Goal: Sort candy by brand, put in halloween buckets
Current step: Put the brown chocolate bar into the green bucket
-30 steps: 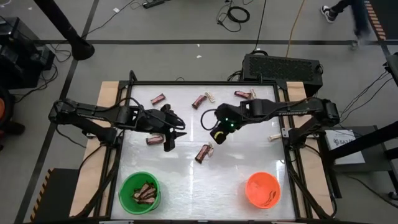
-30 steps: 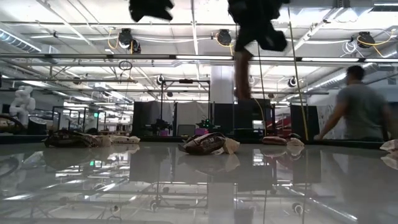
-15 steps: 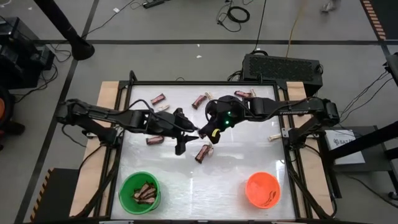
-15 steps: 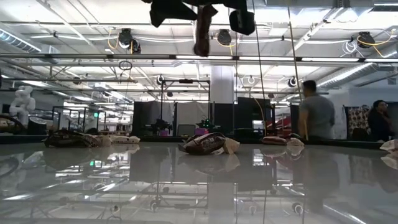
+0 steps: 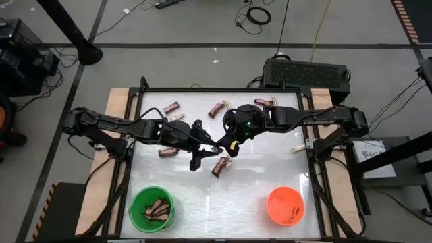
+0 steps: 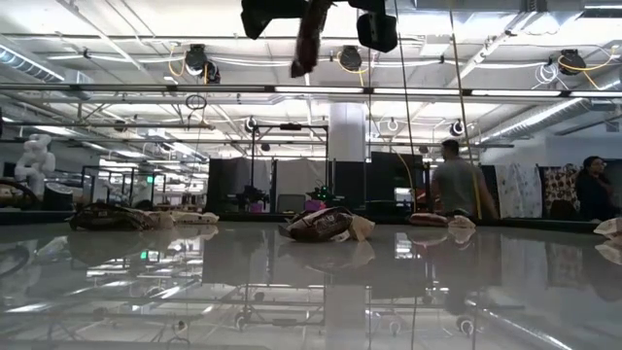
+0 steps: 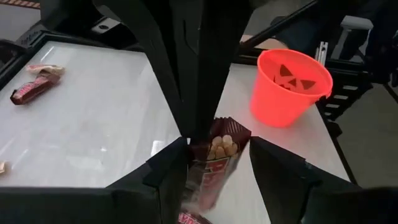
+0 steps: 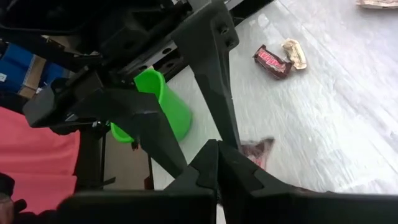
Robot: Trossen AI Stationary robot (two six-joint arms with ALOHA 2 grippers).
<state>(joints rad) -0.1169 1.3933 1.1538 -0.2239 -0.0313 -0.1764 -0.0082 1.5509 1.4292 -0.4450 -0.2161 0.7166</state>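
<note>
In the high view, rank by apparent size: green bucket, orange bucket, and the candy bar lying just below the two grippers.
1. green bucket and orange bucket: they look about alike, the green perhaps slightly wider, so I won't rank them apart.
2. candy bar: far smaller, a short dark reddish-brown wrapper on the table.

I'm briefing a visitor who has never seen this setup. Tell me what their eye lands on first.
The two arms meeting above the table's middle: the right gripper, shut, holds a dark reddish-brown candy bar between the open fingers of the left gripper, a handover in mid-air. Next come the bright buckets at the near edge, the green bucket already holding bars and the orange bucket. More bars lie scattered on the white table.
</note>
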